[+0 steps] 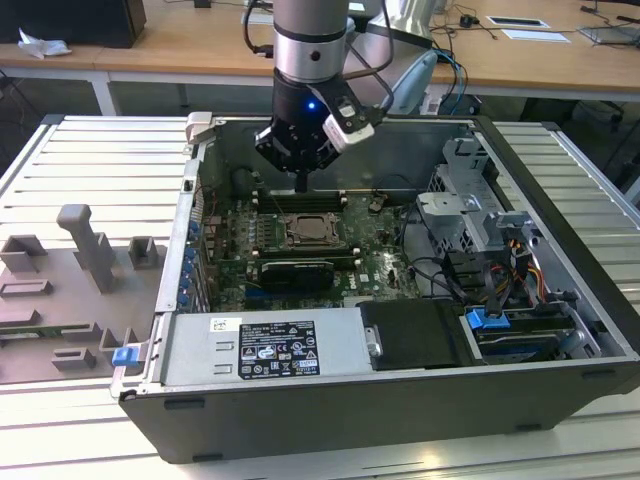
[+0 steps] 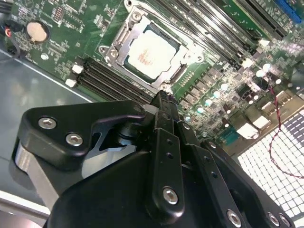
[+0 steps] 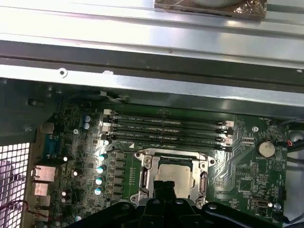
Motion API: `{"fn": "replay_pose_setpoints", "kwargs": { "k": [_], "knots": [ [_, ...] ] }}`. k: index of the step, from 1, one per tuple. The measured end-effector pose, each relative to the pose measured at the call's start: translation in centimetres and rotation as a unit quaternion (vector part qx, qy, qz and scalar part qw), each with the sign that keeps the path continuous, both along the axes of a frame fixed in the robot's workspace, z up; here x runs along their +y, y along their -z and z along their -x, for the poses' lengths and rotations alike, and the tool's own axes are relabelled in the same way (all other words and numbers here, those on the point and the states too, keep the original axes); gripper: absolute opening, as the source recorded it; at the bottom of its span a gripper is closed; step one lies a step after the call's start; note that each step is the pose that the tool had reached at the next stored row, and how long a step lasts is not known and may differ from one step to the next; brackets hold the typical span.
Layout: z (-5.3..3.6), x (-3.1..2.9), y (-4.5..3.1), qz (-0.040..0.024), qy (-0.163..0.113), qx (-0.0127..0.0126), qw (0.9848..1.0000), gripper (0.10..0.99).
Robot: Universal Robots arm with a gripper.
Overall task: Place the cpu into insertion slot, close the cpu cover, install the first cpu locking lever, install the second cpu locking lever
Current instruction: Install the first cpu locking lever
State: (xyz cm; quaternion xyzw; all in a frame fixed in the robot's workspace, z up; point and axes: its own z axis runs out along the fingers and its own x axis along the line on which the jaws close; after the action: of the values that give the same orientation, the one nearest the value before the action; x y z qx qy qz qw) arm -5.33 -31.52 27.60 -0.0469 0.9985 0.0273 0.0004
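Hand (image 2: pixel 161 97) closed and empty, tips hanging just above the near edge of the insertion slot (image 2: pixel 176 72), cpu (image 2: pixel 151 56) seated just beyond the tips, ringed by the flat-lying cpu cover (image 2: pixel 121 40), green motherboard (image 2: pixel 61 42) all around.

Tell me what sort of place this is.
Probably a robotics lab or workshop: a silver-and-black robot arm reaches into an open dark-grey computer tower case lying on a slatted aluminium table, with wooden desks behind.
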Motion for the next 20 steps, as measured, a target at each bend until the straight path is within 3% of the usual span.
{"fn": "replay_pose_setpoints", "kwargs": {
  "k": [7, 10, 14, 20],
  "knots": [
    [1.35, 0.09, 0.22, 0.0000, 0.008, 0.0000, 1.0000, 0.106],
    [2.71, 0.09, 0.71, 0.0001, 0.008, 0.0000, 1.0000, 0.106],
    [5.39, 0.10, 1.28, 0.0000, 0.009, -0.0005, 1.0000, 0.106],
    [5.99, 0.59, 1.58, 0.0001, 0.009, -0.0005, 1.0000, 0.106]
  ]
}}
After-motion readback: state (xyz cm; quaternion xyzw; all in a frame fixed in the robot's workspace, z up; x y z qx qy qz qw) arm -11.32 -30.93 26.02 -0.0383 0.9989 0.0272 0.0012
